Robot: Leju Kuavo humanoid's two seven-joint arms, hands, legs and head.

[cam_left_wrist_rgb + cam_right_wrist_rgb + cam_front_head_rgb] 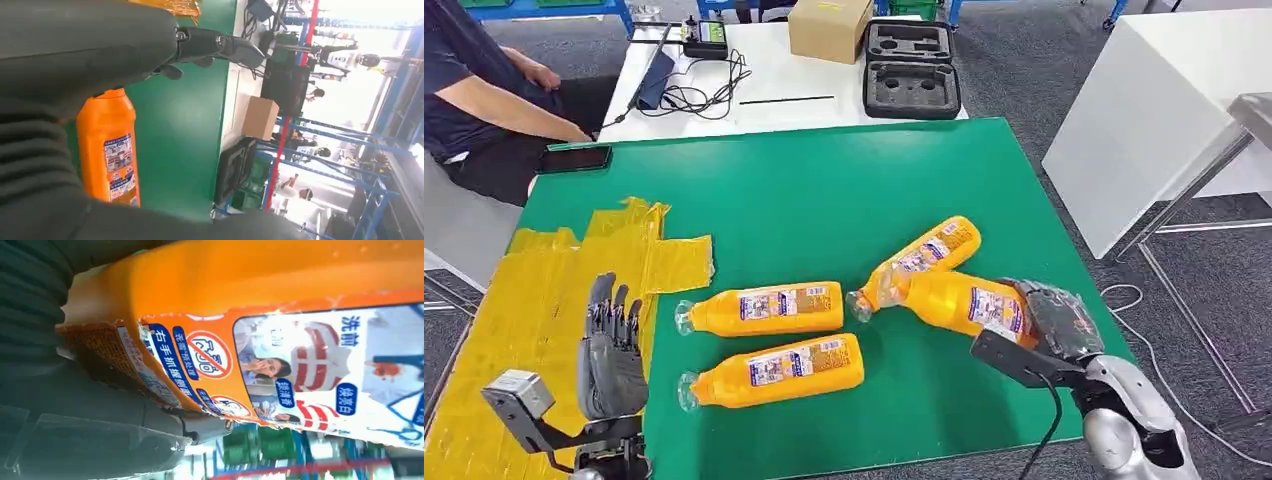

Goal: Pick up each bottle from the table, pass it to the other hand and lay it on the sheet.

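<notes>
At the bench's right front edge, the held bottle (959, 302) is lying tilted in the right hand (1056, 320), whose fingers are wrapping its base end; the neck is passing above a second bottle (924, 255). Moving could be knocking that neighbour or letting the smooth body slip. The left hand (611, 350), fingers spread and holding nothing, is hovering beside the yellow sheet (544, 290), near two more bottles (769, 340) that a reach could be knocking.
</notes>
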